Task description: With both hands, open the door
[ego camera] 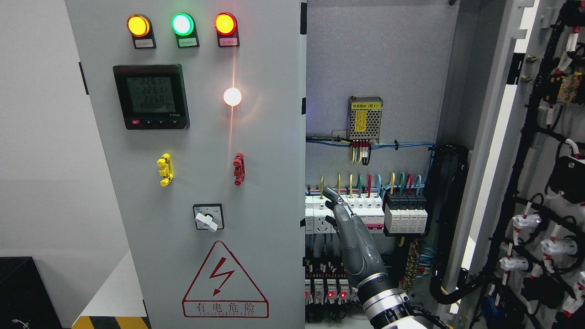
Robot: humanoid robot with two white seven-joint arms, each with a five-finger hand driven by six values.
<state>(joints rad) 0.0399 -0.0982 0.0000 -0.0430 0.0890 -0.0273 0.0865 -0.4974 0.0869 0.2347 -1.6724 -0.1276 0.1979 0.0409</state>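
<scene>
1. The cabinet's left door (192, 164) is shut; it carries three lit lamps (182, 23), a digital meter (151, 96), a rotary switch (208, 217) and a red warning triangle (224, 283).
2. The right door (539, 183) stands swung wide open at the far right, its inner face covered in wiring.
3. The right hand (354, 237) reaches up into the open bay, fingers extended and holding nothing, near the row of breakers (365, 212).
4. A grey wall (41, 137) lies to the left.
</scene>
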